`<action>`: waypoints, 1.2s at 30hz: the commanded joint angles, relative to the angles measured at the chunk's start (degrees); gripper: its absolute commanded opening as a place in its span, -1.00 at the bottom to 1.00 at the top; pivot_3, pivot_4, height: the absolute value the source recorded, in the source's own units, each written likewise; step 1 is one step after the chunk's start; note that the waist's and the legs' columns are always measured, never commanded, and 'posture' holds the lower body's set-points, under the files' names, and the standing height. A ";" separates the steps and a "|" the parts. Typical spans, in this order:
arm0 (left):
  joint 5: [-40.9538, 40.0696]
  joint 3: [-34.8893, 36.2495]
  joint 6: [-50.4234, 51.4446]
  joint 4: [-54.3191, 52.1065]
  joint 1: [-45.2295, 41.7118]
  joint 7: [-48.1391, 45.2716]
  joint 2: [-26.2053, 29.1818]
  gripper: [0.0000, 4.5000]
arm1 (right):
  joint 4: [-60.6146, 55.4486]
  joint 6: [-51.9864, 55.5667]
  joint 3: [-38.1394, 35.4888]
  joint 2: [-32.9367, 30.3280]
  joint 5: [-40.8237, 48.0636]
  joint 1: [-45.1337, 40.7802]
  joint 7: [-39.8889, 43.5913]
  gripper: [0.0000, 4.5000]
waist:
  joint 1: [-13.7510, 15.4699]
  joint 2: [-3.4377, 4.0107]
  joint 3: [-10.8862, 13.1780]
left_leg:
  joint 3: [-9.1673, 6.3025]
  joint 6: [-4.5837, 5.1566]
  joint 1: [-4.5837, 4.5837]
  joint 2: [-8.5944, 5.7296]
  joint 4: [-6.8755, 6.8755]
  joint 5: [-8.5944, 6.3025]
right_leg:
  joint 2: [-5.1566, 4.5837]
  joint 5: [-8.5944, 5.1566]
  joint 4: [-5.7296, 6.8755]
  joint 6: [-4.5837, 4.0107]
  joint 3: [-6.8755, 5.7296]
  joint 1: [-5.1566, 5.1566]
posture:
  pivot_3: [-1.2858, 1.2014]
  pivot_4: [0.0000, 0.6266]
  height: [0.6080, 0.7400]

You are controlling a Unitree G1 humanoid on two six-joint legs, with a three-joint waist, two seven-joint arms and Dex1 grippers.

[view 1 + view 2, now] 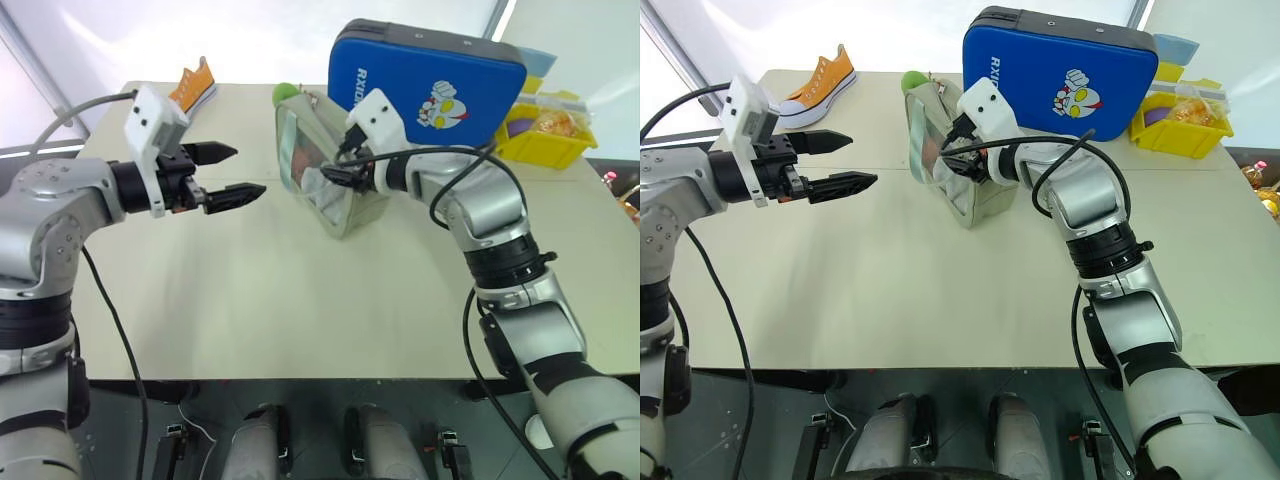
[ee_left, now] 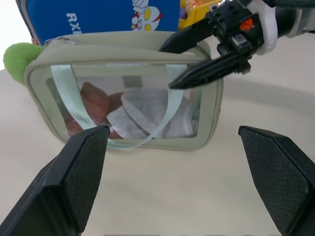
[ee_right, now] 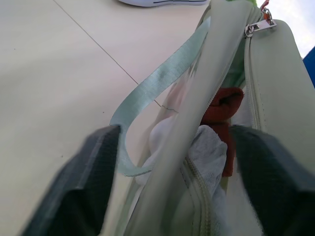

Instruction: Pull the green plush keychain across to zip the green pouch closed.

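A: Start wide. Your surface [image 1: 300, 320] carries a blue hard case [image 1: 430, 85] at the back, a yellow bin [image 1: 1185, 125] beside it and an orange shoe [image 1: 820, 75] at the far left. Where's the target?

B: The green pouch [image 2: 123, 93] stands on edge just in front of the case, clear window facing your left arm. It's soft fabric with cloth inside, so I'd judge it will sag and slide if you tug it unbraced.

A: And your hands?

B: Your right gripper [image 1: 335, 172] straddles the pouch's near end, one finger on each side of the top edge; whether the fingers actually pinch it, I cannot tell. Your left gripper [image 1: 228, 172] hangs well apart from the pouch, fingers released and empty.

A: The pull?

B: The green plush keychain [image 2: 19, 59] sits at the far end of the zipper [image 3: 253, 83], which is open. It's light and squashy, so take it at its base by the slider
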 commanded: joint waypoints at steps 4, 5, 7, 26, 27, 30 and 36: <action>-0.92 3.18 -0.35 -1.65 -0.33 1.70 1.44 1.00 | 1.05 -8.26 2.61 -2.25 -3.94 -1.77 6.92 -0.99 | 0.00 0.00 0.00 | -0.04 0.00 0.00 0.03 0.08 0.00 | 0.06 0.00 0.02 0.00 0.00 0.04 | 0.03 -0.52 1.00; -0.78 3.32 -0.57 -1.48 -0.08 1.72 1.62 1.00 | 1.13 -11.03 3.37 -3.44 -4.86 -1.38 9.03 -0.99 | 0.03 0.00 0.00 | -0.04 0.00 0.00 0.03 0.09 0.00 | 0.06 0.00 0.02 0.00 0.00 0.05 | 0.03 -0.52 1.00; -0.20 3.73 -1.21 -0.50 0.27 1.63 2.38 1.00 | 1.89 -20.44 3.13 -6.14 -5.33 -0.69 14.61 -0.99 | 0.22 0.01 0.01 | -0.05 0.01 0.00 0.01 0.10 -0.01 | 0.06 0.00 0.01 0.00 0.00 0.06 | 0.03 -0.52 1.00; -0.41 4.25 -3.26 2.00 1.31 0.68 5.82 1.00 | 1.80 -37.82 -4.82 -13.50 3.58 9.17 40.57 -0.56 | -0.14 0.00 0.02 | -0.06 0.04 0.05 0.08 0.35 -0.03 | 0.10 0.03 0.07 0.05 0.01 0.18 | 0.03 -0.52 1.00; -0.43 4.40 -3.20 2.10 1.43 0.52 6.08 1.00 | -0.02 -35.29 -5.44 -13.97 4.20 9.13 40.17 -0.31 | -0.16 0.01 0.02 | -0.05 0.03 0.09 0.10 0.35 -0.02 | 0.11 0.03 0.11 0.05 0.01 0.18 | 0.03 -0.52 1.00; -0.03 5.23 -3.31 3.00 2.09 0.13 7.13 1.00 | -5.65 -28.42 -7.73 -16.86 6.35 9.12 39.89 0.11 | 0.13 0.02 0.02 | -0.08 -0.01 0.12 0.12 0.34 0.00 | 0.14 0.03 0.20 0.04 0.01 0.18 | 0.03 -0.52 1.00; 2.20 6.64 -5.90 6.82 5.93 -0.04 9.45 1.00 | -13.24 -21.94 -10.85 -21.01 7.81 14.99 36.97 0.11 | 0.43 -0.04 -0.02 | -0.09 0.05 0.11 0.08 0.34 -0.04 | 0.09 0.03 0.08 0.04 0.01 0.24 | 0.03 -0.52 1.00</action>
